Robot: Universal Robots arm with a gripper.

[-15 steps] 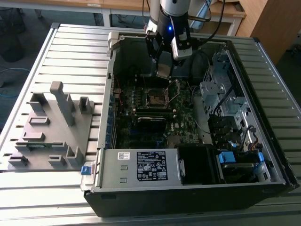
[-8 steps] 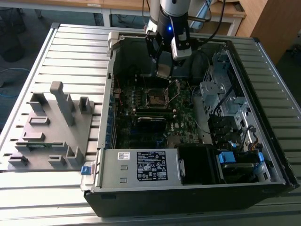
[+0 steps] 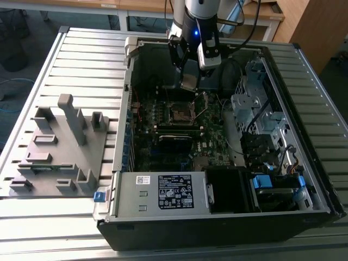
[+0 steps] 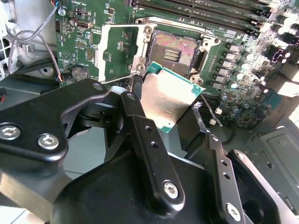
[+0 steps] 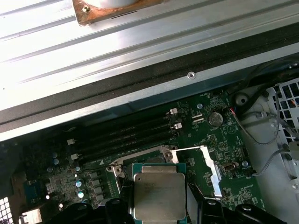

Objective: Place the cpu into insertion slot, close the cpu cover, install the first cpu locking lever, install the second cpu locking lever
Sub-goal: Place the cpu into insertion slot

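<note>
My gripper (image 3: 188,76) hangs inside the open computer case, shut on the cpu (image 3: 188,82), above and just behind the insertion slot (image 3: 179,113). In the second wrist view the cpu (image 4: 168,100) sits tilted between the two black fingers (image 4: 140,116), silver top showing, short of the bare dark slot (image 4: 175,51). The cpu cover (image 4: 119,49) is swung open and stands up at a slant beside the slot. In the first wrist view the cpu (image 5: 159,191) hides most of the slot, with the cover (image 5: 211,170) beside it.
Long black memory slots (image 5: 126,135) run beside the socket. A metal drive cage (image 3: 255,103) with cables fills the case at the exterior view's right; the power supply (image 3: 168,190) is at the front. A grey fixture (image 3: 60,147) stands on the slatted table at the left.
</note>
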